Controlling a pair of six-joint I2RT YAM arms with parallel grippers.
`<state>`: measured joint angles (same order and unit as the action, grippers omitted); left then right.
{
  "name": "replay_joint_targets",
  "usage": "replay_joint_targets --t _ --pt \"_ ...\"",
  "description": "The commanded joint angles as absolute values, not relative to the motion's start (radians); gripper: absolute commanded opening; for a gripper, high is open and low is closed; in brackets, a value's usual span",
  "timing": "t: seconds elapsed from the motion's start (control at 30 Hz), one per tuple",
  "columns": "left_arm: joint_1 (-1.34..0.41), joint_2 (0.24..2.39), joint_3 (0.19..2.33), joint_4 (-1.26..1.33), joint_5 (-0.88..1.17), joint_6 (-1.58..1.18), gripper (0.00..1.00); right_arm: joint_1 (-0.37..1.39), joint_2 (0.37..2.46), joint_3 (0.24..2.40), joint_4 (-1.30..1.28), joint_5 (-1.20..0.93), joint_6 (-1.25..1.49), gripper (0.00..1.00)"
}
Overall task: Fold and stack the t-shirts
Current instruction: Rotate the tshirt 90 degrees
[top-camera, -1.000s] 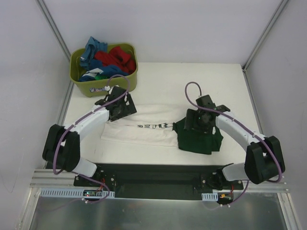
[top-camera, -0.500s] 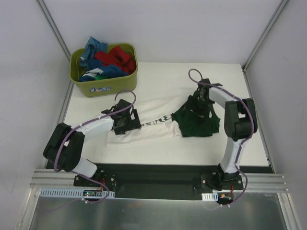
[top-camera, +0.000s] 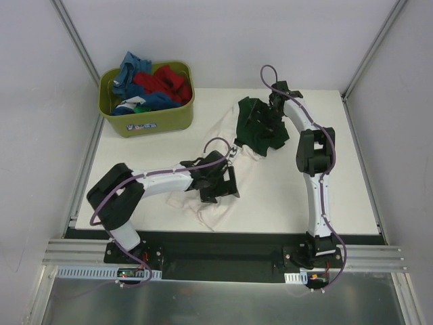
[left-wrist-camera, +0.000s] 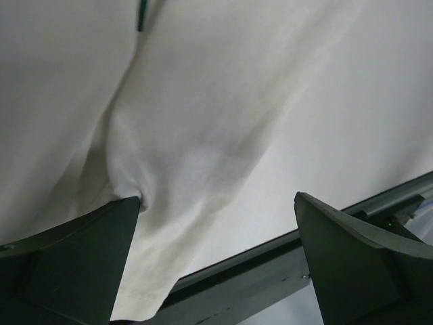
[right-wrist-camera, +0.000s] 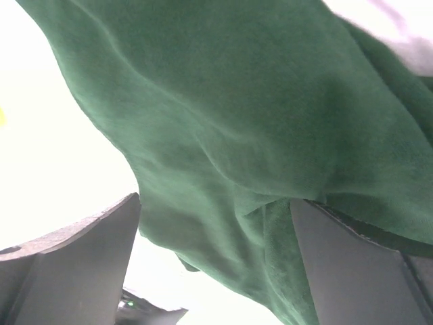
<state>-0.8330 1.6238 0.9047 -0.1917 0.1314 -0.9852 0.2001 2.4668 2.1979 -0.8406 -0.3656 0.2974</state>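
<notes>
One t-shirt lies slantwise across the table. Its cream body is bunched near the front and its dark green part is heaped toward the back. My left gripper presses on the cream cloth with jaws wide open; its left fingertip touches a pucker. My right gripper sits over the green cloth, also open, with folds lying between its fingers. More t-shirts, blue, red and green, fill the tub.
The olive-green plastic tub stands at the back left corner. White walls close in the table on three sides. The black base rail runs along the near edge, close to the left gripper. Bare table lies to the right.
The left gripper slid right and toward the near edge, and the right arm swung to the back. The shirt went with them, turning from lying crosswise to slanting.
</notes>
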Motion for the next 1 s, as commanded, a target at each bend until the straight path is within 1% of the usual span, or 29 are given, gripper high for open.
replay_joint_targets --t 0.0,0.1,0.17,0.33,0.43,0.57,0.6,0.7,0.83,0.97 --pt "-0.926 1.742 1.04 -0.153 0.221 -1.042 0.99 0.201 2.516 2.253 -0.758 -0.434 0.351 0.97" --pt "-0.963 1.782 1.088 -0.153 0.244 -1.043 0.99 0.192 2.462 2.241 -0.759 -0.43 0.324 0.97" --pt "-0.982 1.769 1.082 -0.155 0.23 -1.045 0.99 0.187 2.43 2.243 -0.775 -0.378 0.299 0.97" --pt "-1.037 1.668 1.04 -0.156 0.164 -1.025 0.99 0.181 2.309 2.266 -0.874 -0.273 0.192 0.97" --pt "-1.052 1.592 1.016 -0.16 0.118 -0.979 0.99 0.192 2.218 2.22 -0.925 -0.204 0.14 0.97" --pt "-1.052 1.47 0.957 -0.205 0.025 -0.925 1.0 0.254 2.112 2.099 -0.954 -0.103 0.083 0.97" --pt "-1.054 1.416 0.945 -0.224 -0.032 -0.908 0.99 0.265 2.082 2.041 -0.951 -0.1 0.083 0.97" --pt "-1.051 1.315 0.907 -0.319 -0.16 -0.888 0.99 0.325 2.048 1.956 -0.939 -0.106 0.092 0.97" --pt "-1.042 1.194 0.844 -0.432 -0.271 -0.887 0.99 0.423 2.037 1.817 -0.881 -0.147 0.113 0.97" --pt "-0.954 1.086 0.747 -0.468 -0.269 -0.9 0.99 0.469 2.04 1.73 -0.802 -0.221 0.146 0.97"
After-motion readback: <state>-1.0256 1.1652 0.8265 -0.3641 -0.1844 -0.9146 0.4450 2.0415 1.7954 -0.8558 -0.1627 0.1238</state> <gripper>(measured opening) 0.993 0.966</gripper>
